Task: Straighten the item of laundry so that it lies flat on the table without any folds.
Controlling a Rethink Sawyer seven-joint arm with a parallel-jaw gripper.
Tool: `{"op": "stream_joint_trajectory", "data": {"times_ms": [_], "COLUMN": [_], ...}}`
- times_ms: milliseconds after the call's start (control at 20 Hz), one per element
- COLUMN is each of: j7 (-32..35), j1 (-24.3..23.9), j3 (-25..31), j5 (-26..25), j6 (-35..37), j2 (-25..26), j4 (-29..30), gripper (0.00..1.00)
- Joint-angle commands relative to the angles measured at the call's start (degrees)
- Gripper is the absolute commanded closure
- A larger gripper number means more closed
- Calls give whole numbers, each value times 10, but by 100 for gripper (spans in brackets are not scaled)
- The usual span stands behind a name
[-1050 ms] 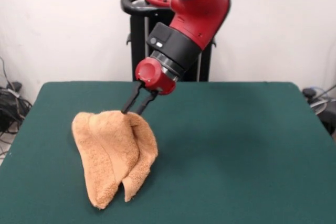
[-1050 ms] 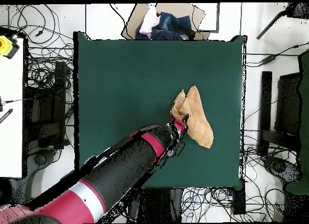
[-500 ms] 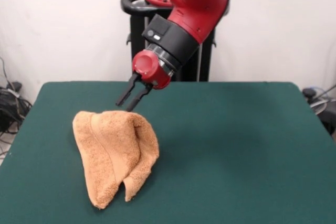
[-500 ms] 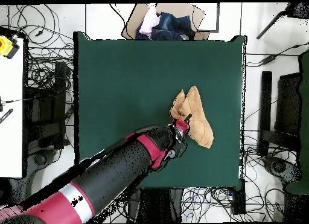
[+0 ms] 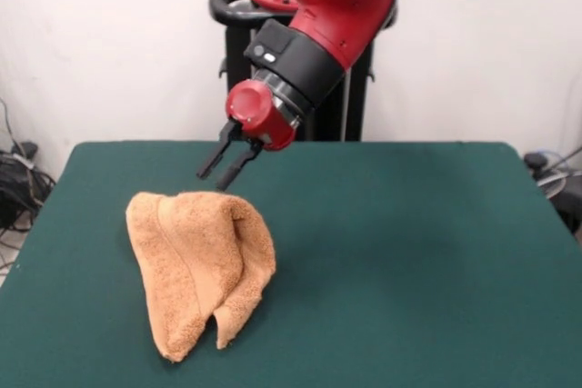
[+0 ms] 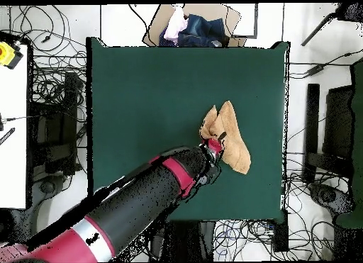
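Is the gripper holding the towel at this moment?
No, the gripper hangs open above the towel, with green table showing between them in the front view.

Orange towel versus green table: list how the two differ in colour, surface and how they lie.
Colour: the small orange-tan terry towel is light and warm; the large rectangular felt-like table is dark green.
Surface: the towel looks nubby; the table top looks smooth.
Pose: the towel lies bunched and folded over itself; the table spreads flat and much wider.
Shared: both are matte and plain-coloured. The tool hangs open above the towel, touching neither.
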Motion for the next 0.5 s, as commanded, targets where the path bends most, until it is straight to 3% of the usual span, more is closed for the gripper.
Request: {"op": "stream_joint_trajectory", "data": {"times_ms": [50, 250, 350, 500], "j7": [-75, -174, -194, -228], "j1": [-146, -249, -296, -326], "j3": [268, 399, 453, 483], "j5": [4, 73, 94, 90], "j6": [163, 315, 344, 368], "j2": [-209, -283, -278, -252], "j4": [19, 9, -10, -48], "gripper": [0, 0, 0, 0]}}
